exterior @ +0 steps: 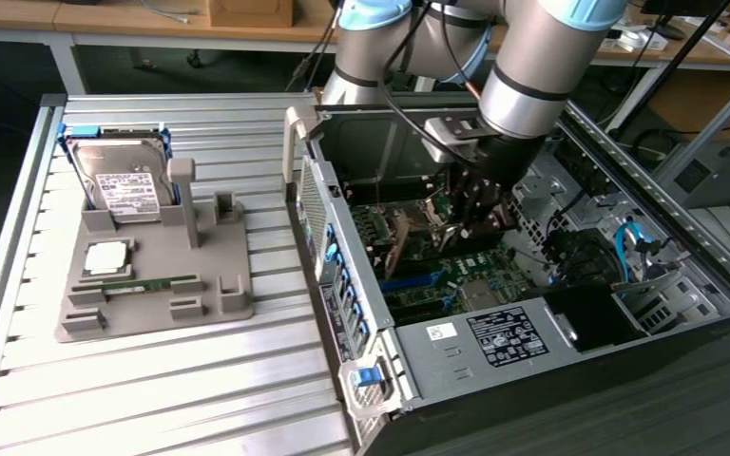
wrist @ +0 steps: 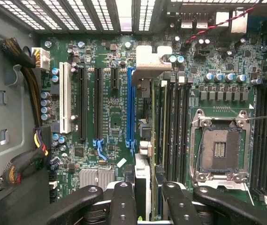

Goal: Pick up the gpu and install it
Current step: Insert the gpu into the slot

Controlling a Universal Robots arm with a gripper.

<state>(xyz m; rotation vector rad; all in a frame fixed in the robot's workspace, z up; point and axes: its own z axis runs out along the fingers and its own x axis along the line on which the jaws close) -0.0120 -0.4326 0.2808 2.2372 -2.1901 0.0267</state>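
Observation:
My gripper (exterior: 470, 211) is down inside the open computer case (exterior: 378, 380), over the motherboard (wrist: 110, 122). In the wrist view the gripper (wrist: 149, 206) is shut on the gpu (wrist: 145, 140), a thin dark card seen edge-on. The card's silver bracket (wrist: 153, 60) points toward the case's perforated rear wall. The card stands upright just beside the long blue slot (wrist: 130, 103) and next to the black memory slots (wrist: 175, 122). I cannot tell whether its lower edge touches the board. In the exterior view the gpu (exterior: 403, 239) shows as a brownish card beside the fingers (exterior: 456, 204).
A grey fixture (exterior: 149, 304) on the slatted table holds a silver hard drive (exterior: 130, 180), a processor chip (exterior: 107, 255) and a green memory stick (exterior: 137, 283). On the board sit an open processor socket (wrist: 220, 147), a white slot (wrist: 65, 98) and cable bundles (wrist: 27, 70).

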